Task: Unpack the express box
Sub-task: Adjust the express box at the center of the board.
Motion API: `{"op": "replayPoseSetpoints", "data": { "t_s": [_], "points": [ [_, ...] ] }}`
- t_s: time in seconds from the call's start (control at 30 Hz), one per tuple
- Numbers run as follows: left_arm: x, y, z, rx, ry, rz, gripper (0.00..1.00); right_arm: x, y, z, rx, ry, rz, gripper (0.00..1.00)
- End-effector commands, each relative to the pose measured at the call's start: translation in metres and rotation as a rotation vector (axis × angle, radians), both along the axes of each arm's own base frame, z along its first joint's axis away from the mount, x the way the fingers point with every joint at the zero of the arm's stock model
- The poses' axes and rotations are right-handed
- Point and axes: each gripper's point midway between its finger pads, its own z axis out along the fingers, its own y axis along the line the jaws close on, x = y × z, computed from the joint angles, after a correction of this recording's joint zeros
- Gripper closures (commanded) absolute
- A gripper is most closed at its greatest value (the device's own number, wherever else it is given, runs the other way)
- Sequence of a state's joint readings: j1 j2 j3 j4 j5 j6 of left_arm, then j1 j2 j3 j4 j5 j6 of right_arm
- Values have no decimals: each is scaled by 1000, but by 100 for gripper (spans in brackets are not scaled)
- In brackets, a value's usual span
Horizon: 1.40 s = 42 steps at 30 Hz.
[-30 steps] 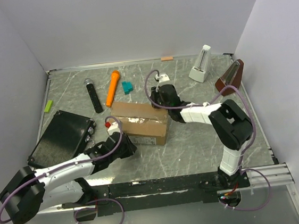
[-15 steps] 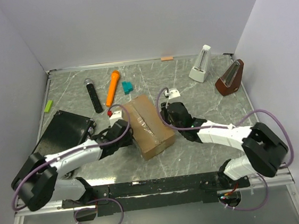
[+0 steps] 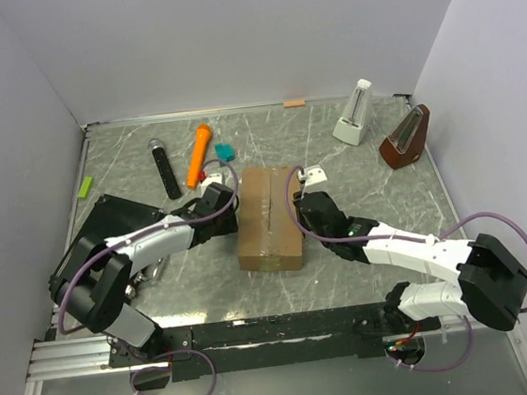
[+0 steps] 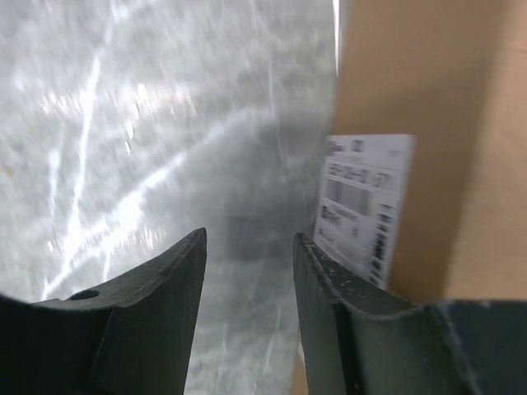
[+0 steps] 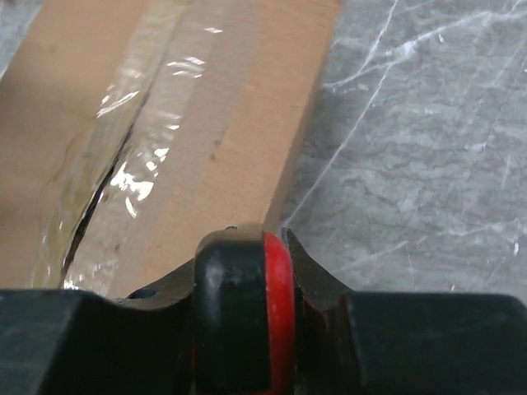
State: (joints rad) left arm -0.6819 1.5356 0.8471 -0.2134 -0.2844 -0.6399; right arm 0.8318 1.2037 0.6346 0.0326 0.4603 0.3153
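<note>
Brown corrugated cardboard express box (image 3: 267,218) at the middle of the grey marbled worktop (image 3: 346,264), flaps closed, clear tape strip (image 5: 123,164) along the top seam. Just beside its left side, by the white shipping label (image 4: 362,206), left gripper (image 3: 219,202) with fingers (image 4: 156,304) spread, nothing between. At its right top edge, right gripper (image 3: 304,210), fingers (image 5: 239,304) closed on a black and red object.

The brown cardboard express box (image 3: 268,218) lay closed at table centre, long axis 12 to 6 o'clock, clear tape strip (image 5: 123,156) along its top seam, white label (image 4: 362,206) facing 9 o'clock.
</note>
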Motion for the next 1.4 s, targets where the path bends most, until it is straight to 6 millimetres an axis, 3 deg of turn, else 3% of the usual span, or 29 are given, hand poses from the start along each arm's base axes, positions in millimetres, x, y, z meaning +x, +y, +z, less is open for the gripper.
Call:
{"op": "replayPoseSetpoints", "data": {
  "t_s": [0.0, 0.2, 0.33, 0.4, 0.53, 0.67, 0.73, 0.83, 1.0, 1.07, 1.17, 1.37],
  "points": [
    [56, -58, 67, -251, -182, -48, 48, -22, 59, 47, 203, -22, 204, 100],
    [101, -63, 97, -290, -263, -46, 46, -25, 54, 58, 159, -15, 205, 100],
    [124, -31, 127, -276, -346, 46, 35, -18, 30, 77, 125, -78, 116, 100],
    [127, -8, 147, -256, -397, 111, 29, -12, 11, 97, 120, -149, 35, 100],
    [102, 31, 176, -219, -474, 206, 23, 5, -23, 144, 157, -333, -134, 100],
    [60, 42, 192, -298, -480, 187, 26, 36, -47, 171, 145, -463, -300, 100],
    [32, 32, 189, -391, -440, 112, 30, 61, -60, 177, 94, -487, -406, 100],
    [-18, 9, 178, -542, -370, -40, 34, 101, -72, 169, 28, -486, -495, 100],
    [-78, 6, 120, -588, -175, -45, 47, 153, -74, 155, -150, -492, -526, 100],
    [-95, 10, 101, -565, -133, -13, 52, 170, -69, 143, -190, -475, -503, 100],
    [-116, 0, 80, -594, -87, -53, 61, 192, -55, 119, -251, -436, -441, 100],
    [-129, -29, 49, -556, 30, -186, 79, 214, -15, 72, -284, -333, -236, 100]
  ]
}}
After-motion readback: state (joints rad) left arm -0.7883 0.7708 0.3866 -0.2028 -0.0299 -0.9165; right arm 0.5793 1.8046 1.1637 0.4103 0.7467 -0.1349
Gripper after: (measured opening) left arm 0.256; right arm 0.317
